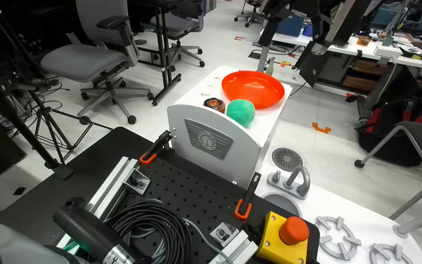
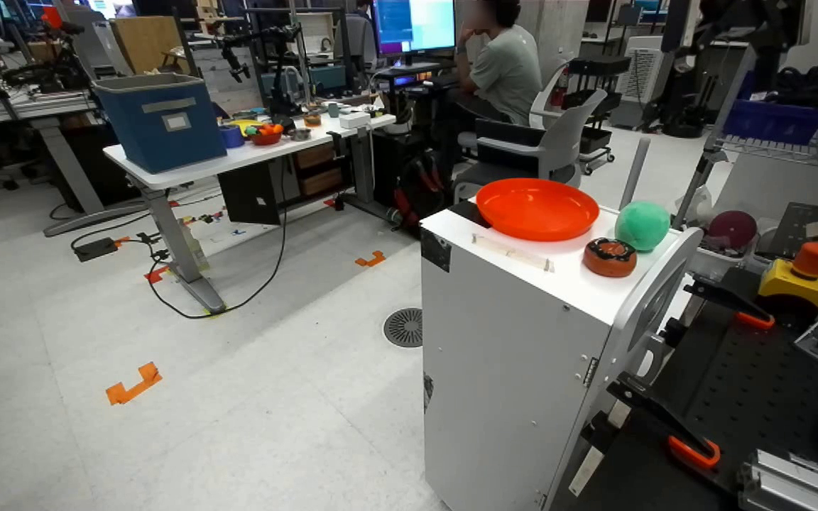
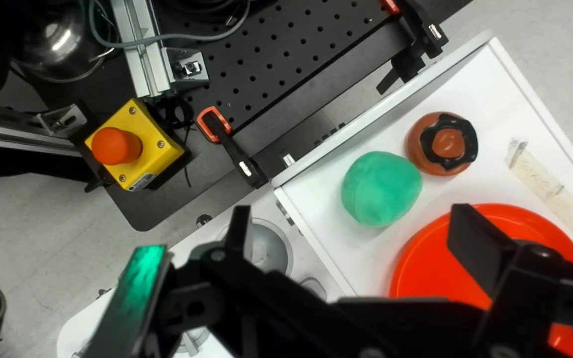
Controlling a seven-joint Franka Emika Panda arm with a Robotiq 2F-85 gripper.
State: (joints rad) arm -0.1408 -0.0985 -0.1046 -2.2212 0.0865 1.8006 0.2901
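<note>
On the white cabinet (image 2: 508, 355), the red dish (image 2: 537, 209) could be struck by an off-line descent of the pincer (image 3: 351, 223), wide open with nothing held, and off-centre contact could roll the matte, roughly round green ball (image 3: 381, 189), which rests beside the dish and 1 black-topped brown object (image 3: 442, 144).

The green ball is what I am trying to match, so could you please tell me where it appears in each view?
In an exterior view: green ball just right of centre, slightly above mid-height.
In an exterior view: green ball well right of centre, slightly above mid-height.
In the wrist view: green ball right of centre, near mid-height.
Shared landmark: the red dish, near it in all three.
</note>
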